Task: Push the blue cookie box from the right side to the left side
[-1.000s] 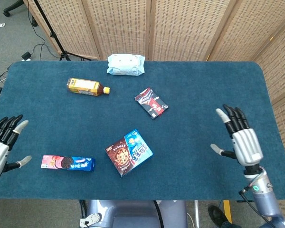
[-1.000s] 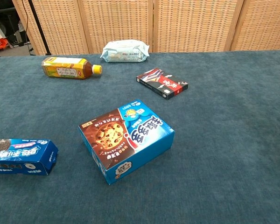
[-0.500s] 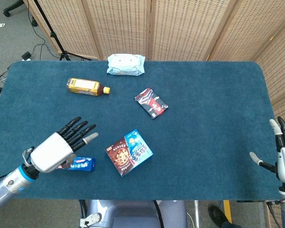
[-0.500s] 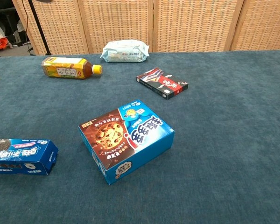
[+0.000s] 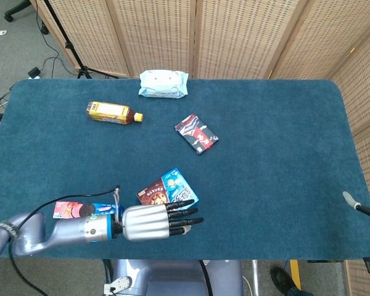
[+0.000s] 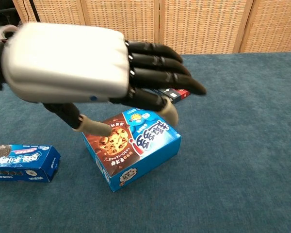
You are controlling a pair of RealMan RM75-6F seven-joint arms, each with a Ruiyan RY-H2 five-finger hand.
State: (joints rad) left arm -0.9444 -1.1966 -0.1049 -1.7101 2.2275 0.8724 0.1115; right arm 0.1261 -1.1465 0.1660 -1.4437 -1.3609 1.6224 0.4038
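The blue cookie box (image 5: 174, 187) (image 6: 140, 145) lies flat near the table's front edge, a little left of centre, with chocolate-chip cookies printed on it. My left hand (image 5: 154, 222) (image 6: 87, 68) hovers over its near side with the fingers stretched out to the right and nothing in it. In the chest view the thumb hangs down close to the box's top; I cannot tell whether it touches. Of my right hand (image 5: 356, 206) only the spread thumb shows, at the far right edge, holding nothing.
A long blue sandwich-cookie box (image 5: 71, 211) (image 6: 22, 162) lies left of the cookie box, under my left forearm. Farther back are a tea bottle (image 5: 114, 113), a pack of wipes (image 5: 164, 84) and a black-and-red packet (image 5: 197, 133). The blue table (image 5: 283, 154) ends just in front of my hand.
My left hand has swept right from above the sandwich-cookie box to above the blue cookie box. My right hand has drawn back off the right edge. The cookie box has not moved.
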